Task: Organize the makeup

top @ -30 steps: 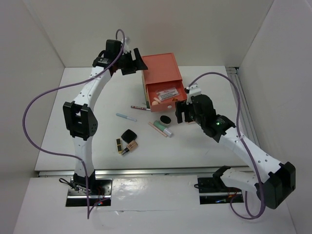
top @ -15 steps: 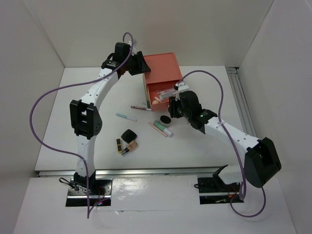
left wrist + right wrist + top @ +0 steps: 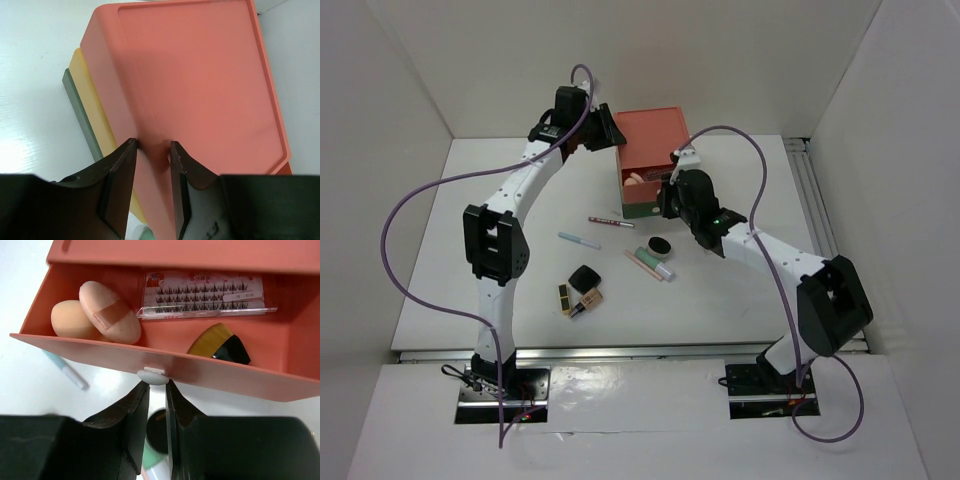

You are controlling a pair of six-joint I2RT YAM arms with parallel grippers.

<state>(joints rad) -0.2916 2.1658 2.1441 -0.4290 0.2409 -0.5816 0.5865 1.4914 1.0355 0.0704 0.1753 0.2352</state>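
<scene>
at the drawer (image 3: 215, 374) edge, the right gripper (image 3: 155, 385) meets its knob (image 3: 152, 375).

- A robotics lab test cell (nothing homely about it): plain white panels (image 3: 720, 60) box in a white table (image 3: 720, 300) at 9, 12 and 3 o'clock.
- The left arm (image 3: 520, 185) and right arm (image 3: 775, 258) are bolted to metal base plates (image 3: 530, 395) at 6 o'clock.
- Loose purple cables (image 3: 384, 245) loop off the arms.
- An aluminium rail (image 3: 817, 215) runs along the table at 3 o'clock.

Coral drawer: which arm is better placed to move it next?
Likely right: the right gripper sits at the drawer's white knob; the left gripper is up on the box's top edge, away from the knob.
</scene>
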